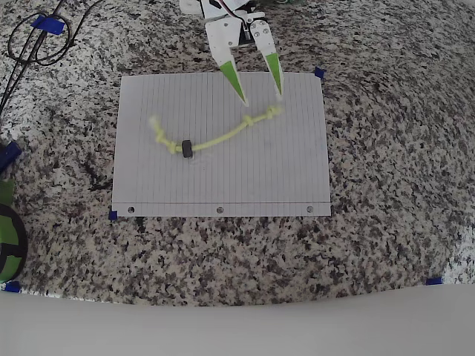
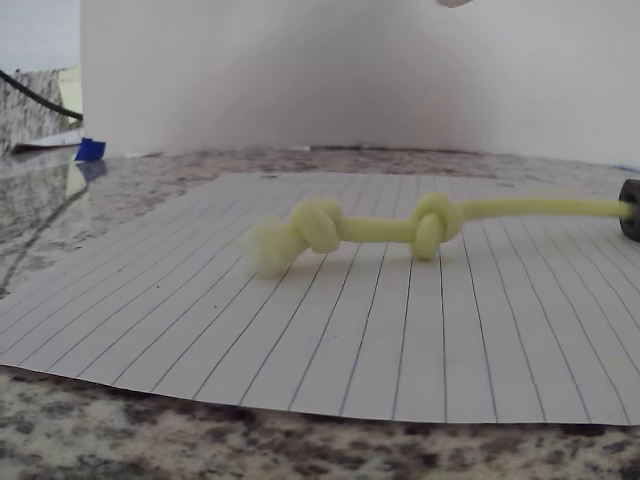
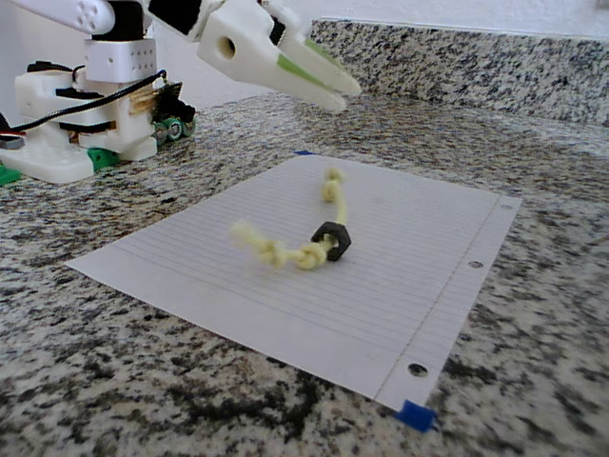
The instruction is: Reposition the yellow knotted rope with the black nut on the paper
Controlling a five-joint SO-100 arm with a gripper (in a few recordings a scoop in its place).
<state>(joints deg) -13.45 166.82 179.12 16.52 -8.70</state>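
The gripper point(image 1: 262, 96) hangs over the far edge of the paper point(image 1: 282, 185), its two green-tipped fingers point(image 1: 234, 83) spread apart with nothing between them. In the overhead view the right-hand knotted end of the rope point(image 1: 223, 136) lies just off the fingertips, toward six o'clock, and I judge it the nearest point to take hold of. In the fixed view the fingers are raised well clear of the sheet.

The rope's long axis runs roughly from two o'clock to eight o'clock across the middle of the sheet, sagging slightly. The nut point(image 1: 187, 147) sits on the rope left of centre, hard against the knots of the far end, so it lies away from the gripper. The wrist view looks low along the sheet at the near end, with a frayed tip and two knots.

The sheet lies flat on a speckled granite counter point(image 1: 393, 148), pinned with blue tape point(image 1: 319, 73) at the corners. A white wall stands behind, and black cables point(image 1: 33, 44) lie at ten o'clock, off the paper.
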